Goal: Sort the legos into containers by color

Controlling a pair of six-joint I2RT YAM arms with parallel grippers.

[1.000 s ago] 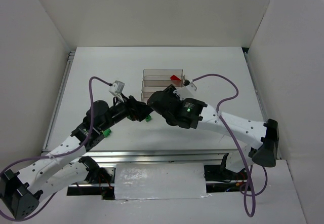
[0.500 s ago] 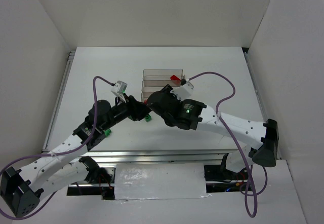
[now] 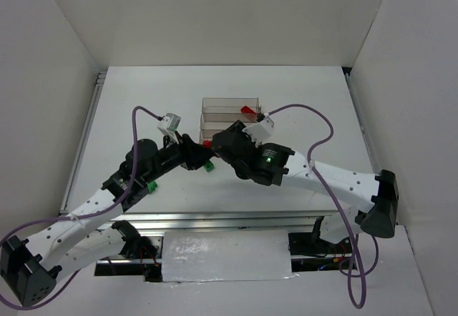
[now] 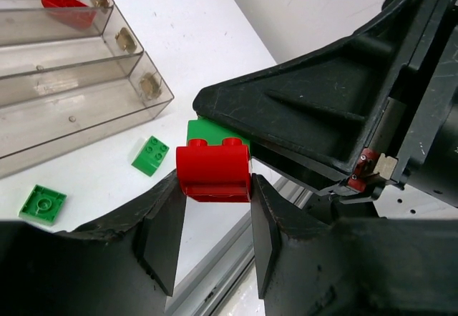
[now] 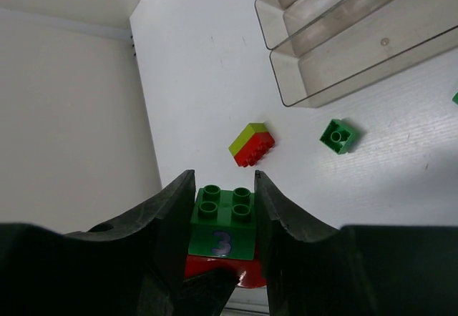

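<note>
A two-colour stack hangs above the table between both grippers. My left gripper [image 4: 215, 184] is shut on its red lego [image 4: 213, 169], and the green lego [image 4: 207, 129] shows just behind it. My right gripper [image 5: 223, 180] is shut on that green lego [image 5: 224, 226], which is marked 3, with the red lego [image 5: 247, 277] beneath it. In the top view the two grippers [image 3: 195, 151] [image 3: 215, 144] meet just in front of the clear containers [image 3: 225, 112]. One red lego [image 3: 247, 109] lies in the far bin.
On the table lie a yellow-green-on-red stack [image 5: 252, 144], a green brick [image 5: 339, 135] near the nearest bin, and another green brick [image 3: 152, 186] by the left arm. The table's front rail [image 3: 215, 219] runs well in front of the grippers.
My left gripper has closed its fingers onto the red brick. The right gripper has stayed shut on the green one, and both arms have shifted only slightly.
</note>
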